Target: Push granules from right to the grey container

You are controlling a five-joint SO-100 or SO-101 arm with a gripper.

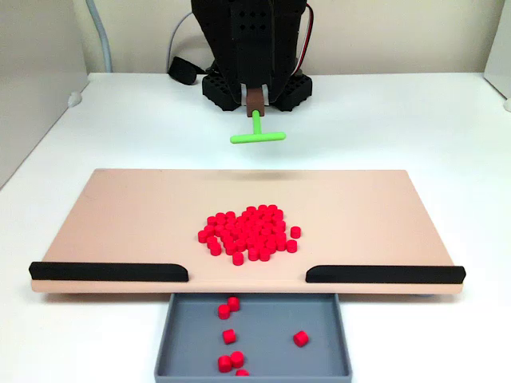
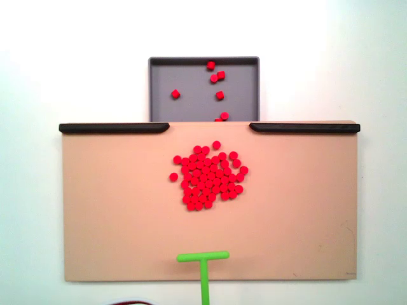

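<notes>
Lying granules [image 2: 208, 178] clustered, well beyond hand [image 1: 255, 102]

Black plastic arm [image 1: 249, 44] with perforated housing, lobed black base [image 1: 254, 92], red cable [image 1: 309, 36] alongside, brown block in pincer.

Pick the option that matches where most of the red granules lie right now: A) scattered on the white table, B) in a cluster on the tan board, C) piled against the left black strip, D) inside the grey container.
B: the granules sit clustered mid-board on the tan board; just a few lie in the grey container.
</notes>
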